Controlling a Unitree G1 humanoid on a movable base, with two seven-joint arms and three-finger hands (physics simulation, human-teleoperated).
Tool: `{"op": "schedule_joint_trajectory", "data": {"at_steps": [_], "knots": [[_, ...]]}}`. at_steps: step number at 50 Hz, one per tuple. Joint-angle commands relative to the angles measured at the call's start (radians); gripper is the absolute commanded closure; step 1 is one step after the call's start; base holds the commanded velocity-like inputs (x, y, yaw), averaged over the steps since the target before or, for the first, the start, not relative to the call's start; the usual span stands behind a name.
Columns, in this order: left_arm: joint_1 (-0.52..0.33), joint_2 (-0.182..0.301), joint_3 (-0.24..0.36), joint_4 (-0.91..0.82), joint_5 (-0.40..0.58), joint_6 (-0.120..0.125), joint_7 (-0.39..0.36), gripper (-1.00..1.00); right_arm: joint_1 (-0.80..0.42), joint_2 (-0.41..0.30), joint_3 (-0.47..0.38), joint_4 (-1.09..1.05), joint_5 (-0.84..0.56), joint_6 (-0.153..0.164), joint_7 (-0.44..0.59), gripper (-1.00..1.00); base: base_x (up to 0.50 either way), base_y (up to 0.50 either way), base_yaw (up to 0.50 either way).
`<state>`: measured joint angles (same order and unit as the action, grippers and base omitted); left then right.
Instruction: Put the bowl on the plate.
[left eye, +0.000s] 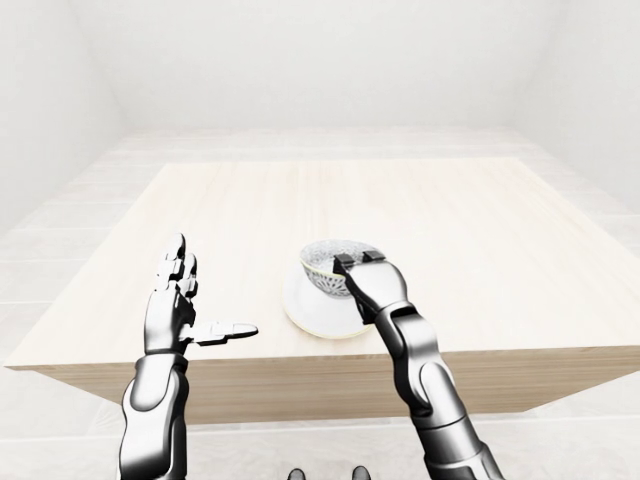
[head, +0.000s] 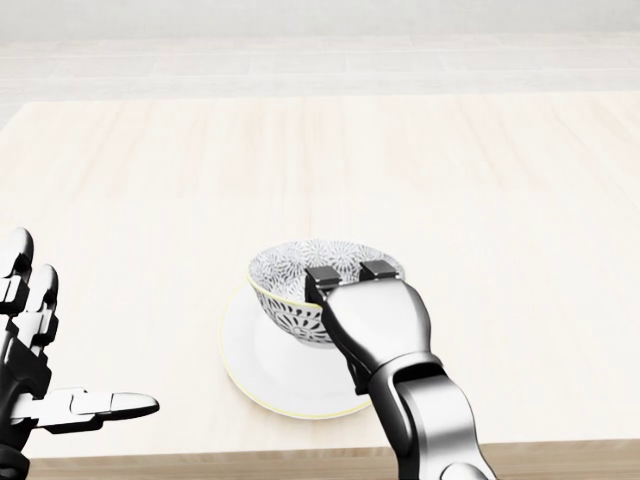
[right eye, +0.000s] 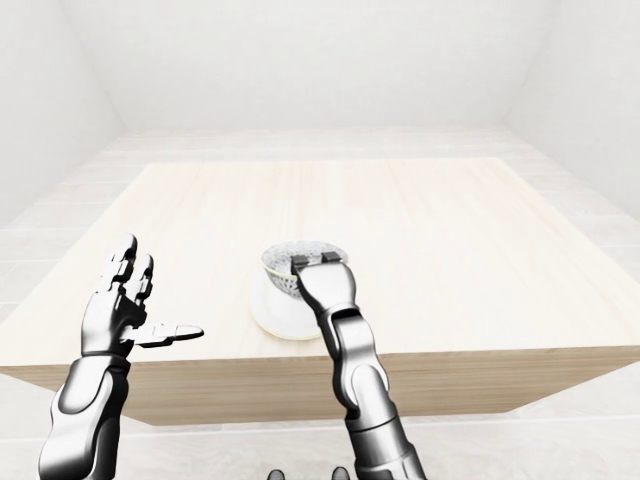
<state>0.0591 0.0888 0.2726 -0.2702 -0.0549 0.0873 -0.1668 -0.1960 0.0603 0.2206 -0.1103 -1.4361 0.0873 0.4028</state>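
The bowl (head: 298, 268), patterned in grey and white with a yellow rim, sits over the back part of the plate (head: 262, 375), slightly right of centre, in the head view. The bowl's rim tilts slightly, lower toward the view's left. Whether its base touches the plate cannot be determined.

The plate is white with a thin yellow edge and lies flat on the counter (head: 420, 170), near the counter's bottom edge in the view.

The right hand (head: 378, 325) enters from the bottom of the view. It grips the bowl at its right side. Two dark-tipped fingers (head: 322, 277) hook over the rim into the bowl; the thumb is hidden.

The left hand (left eye: 178, 308) hovers above the counter's lower-left corner, well apart from the plate. Its fingers are spread wide and upright, its thumb points toward the plate, and it holds nothing.
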Motion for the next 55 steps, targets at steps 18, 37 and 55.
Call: {"op": "schedule_joint_trajectory", "data": {"at_steps": [18,37,55], "knots": [[0.0,-0.001,-0.004,0.003,0.006,0.0,0.003,-1.0,0.008,0.017,0.027,0.026,0.013,0.0,-0.056,1.0,0.0,0.0,0.0],[-0.004,0.003,0.004,0.013,-0.001,0.0,0.0,-1.0,0.011,0.017,0.036,0.036,0.01,0.0,-0.063,1.0,0.0,0.0,0.0],[-0.006,0.004,0.004,-0.005,-0.002,0.0,0.003,-1.0,0.017,0.016,0.04,0.051,0.009,0.0,-0.075,1.0,0.0,0.0,0.0]]}}
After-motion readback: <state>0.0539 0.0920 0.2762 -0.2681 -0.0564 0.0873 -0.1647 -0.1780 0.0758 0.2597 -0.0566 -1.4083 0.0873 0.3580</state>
